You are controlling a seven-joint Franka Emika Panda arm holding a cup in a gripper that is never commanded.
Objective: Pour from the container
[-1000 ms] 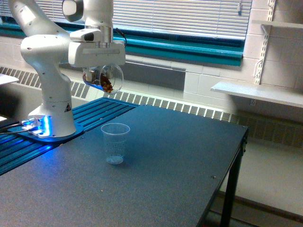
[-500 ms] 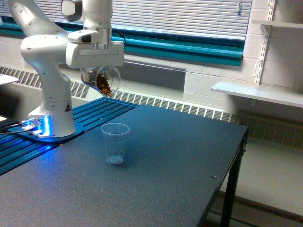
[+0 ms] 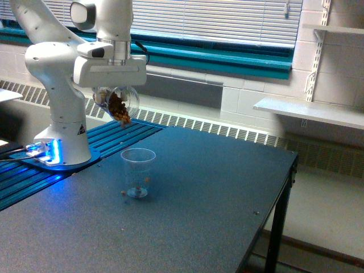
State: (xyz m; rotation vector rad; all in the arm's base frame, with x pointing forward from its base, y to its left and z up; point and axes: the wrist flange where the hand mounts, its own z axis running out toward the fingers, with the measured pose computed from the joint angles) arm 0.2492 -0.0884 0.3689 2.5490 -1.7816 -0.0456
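Above the surface's far-left corner, the claw grips the container, tipped mouth-down over the receiving cup. Brown bits spill at its lip; the pour appears underway. Next, it likely needs more tilt, keeping the stream centred over the cup.

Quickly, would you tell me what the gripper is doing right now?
Gripper: shut on the container, tipped mouth-down above the table.

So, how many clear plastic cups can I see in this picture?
2. One, the container, is tilted in the gripper above the table, brown pieces spilling from it. The other cup stands upright on the table below it.
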